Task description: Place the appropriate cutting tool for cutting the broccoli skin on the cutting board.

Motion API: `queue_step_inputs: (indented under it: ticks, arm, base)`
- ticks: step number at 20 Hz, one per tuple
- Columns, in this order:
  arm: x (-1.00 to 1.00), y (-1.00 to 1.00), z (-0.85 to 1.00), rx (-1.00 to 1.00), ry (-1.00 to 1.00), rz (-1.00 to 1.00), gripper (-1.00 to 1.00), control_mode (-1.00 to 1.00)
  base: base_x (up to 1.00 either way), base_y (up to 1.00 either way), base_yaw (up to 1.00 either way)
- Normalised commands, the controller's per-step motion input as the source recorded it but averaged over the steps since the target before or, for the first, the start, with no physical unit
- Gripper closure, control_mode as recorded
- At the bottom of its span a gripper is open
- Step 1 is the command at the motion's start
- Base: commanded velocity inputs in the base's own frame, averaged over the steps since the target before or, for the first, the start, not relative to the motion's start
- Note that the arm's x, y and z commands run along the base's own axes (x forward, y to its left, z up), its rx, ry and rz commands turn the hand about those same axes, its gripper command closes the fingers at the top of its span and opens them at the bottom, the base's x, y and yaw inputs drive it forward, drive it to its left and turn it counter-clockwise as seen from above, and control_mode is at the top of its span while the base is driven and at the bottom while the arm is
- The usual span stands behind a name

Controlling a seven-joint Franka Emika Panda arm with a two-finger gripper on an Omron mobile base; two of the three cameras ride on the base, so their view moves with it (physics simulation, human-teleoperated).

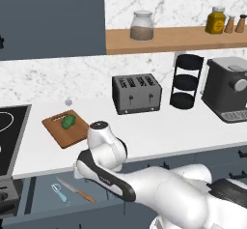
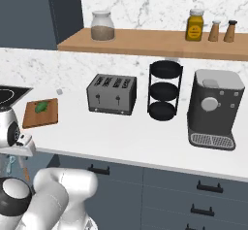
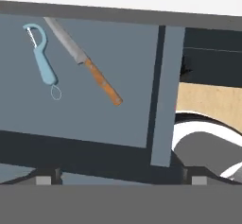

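— How will the knife [image 3: 85, 62] handle, and where do you take it?

— I judge it light and stiff, the silver blade slick and thin, so I would close my claw [image 3: 118, 180] across the wooden handle, near its middle, where there is more to grip.

— Where does it lie?

— Flat in the open drawer [image 3: 123, 105] below the surface [image 1: 159, 136], beside the light-blue peeler [image 3: 41, 57] but apart from it. In my hand view its long axis runs slantwise: tip toward the upper left, handle end toward the lower right.

— And your claw?

— It hangs above the drawer with nothing in it; the two tips sit far apart, so wide. The board [image 1: 58, 131] with the broccoli [image 1: 68, 121] waits up on the surface.
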Motion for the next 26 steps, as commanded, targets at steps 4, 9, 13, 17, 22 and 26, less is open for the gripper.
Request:
queue_step_inputs:
  ticks: [4, 9, 13, 17, 22, 26]
  arm:
    - [0.02, 0.29, -0.59, -0.07, 0.03, -0.25, -1.00, -1.00]
    - [0.11, 0.27, -0.64, -0.11, 0.14, -0.16, -1.00, -1.00]
    - [0.13, 0.21, -0.60, -0.06, 0.11, -0.05, -1.00, -1.00]
    - [0.04, 0.21, -0.48, -0.06, 0.10, -0.02, -1.00, -1.00]
    - [-0.16, 0.09, -0.40, -0.06, 0.09, 0.00, -1.00, -1.00]
    - [-0.73, 0.01, -0.28, 0.00, 0.06, 0.00, -1.00, -1.00]
  base:
    - [0.00, 0.00, 0.00]
    - [0.00, 0.00, 0.00]
    - [0.00, 0.00, 0.00]
    - [0.00, 0.00, 0.00]
    - [0.00, 0.00, 0.00]
    - [0.00, 0.00, 0.00]
